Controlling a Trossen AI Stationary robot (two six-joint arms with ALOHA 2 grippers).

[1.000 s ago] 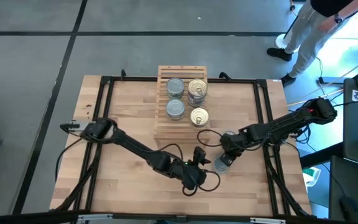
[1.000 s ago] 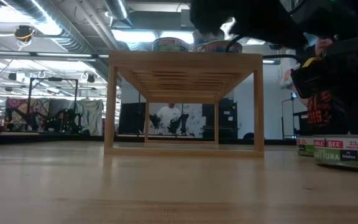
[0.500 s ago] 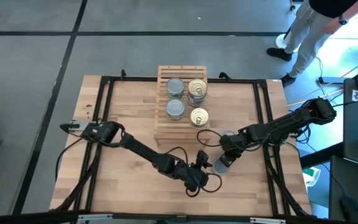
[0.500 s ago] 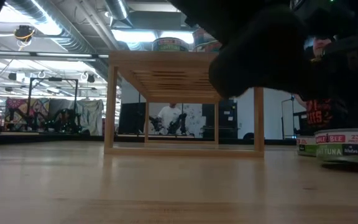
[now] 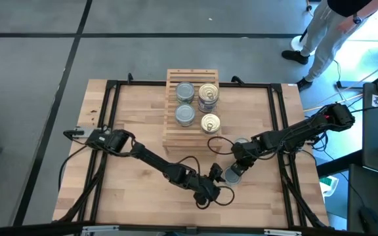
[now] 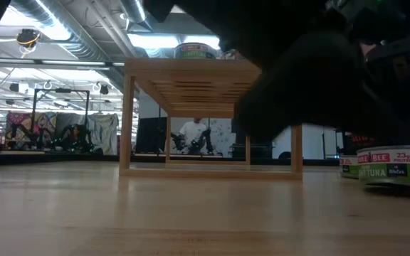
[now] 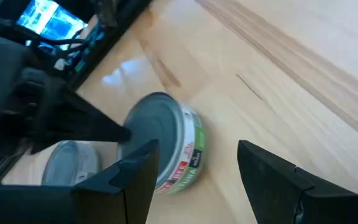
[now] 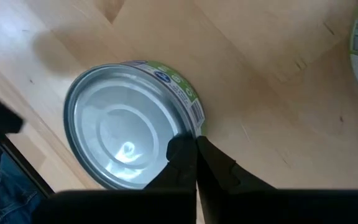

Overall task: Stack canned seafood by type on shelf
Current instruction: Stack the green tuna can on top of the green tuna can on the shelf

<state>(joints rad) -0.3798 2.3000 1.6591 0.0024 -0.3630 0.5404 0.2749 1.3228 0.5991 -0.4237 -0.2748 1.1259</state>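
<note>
A tin of canned seafood (image 5: 233,174) with a plain silver top and a green label stands slightly tipped on the table, right of centre; it also shows in the low view (image 6: 394,166). My right gripper (image 8: 192,147) is shut at its rim. My left gripper (image 7: 196,155) is open, low over the table just left of this tin (image 7: 166,148); whether a finger touches it, I cannot tell. A second silver tin (image 5: 241,143) stands on the table under my right arm. The light-wood shelf (image 5: 170,134) carries two silver tins (image 5: 185,103) and gold-topped tins (image 5: 209,105), the far ones stacked. My right gripper has its shut fingertips (image 8: 182,148) against the top rim of the tin (image 8: 190,127), at the edge of the silver lid. The fingers come slanting down from the table's right side. The tin stands slightly tipped on the table.
Cables loop in the air around the left gripper (image 5: 205,193). A black frame (image 5: 282,124) runs along the table's edges. A person (image 5: 336,26) stands beyond the far right corner. The left half of the table holds bare wood (image 5: 130,190).
My left gripper has come down toward the table and moved toward the green-labelled tin, staying open. In the low view its dark bulk has sunk in front of the shelf. My right gripper has kept its place, shut at the tin.
</note>
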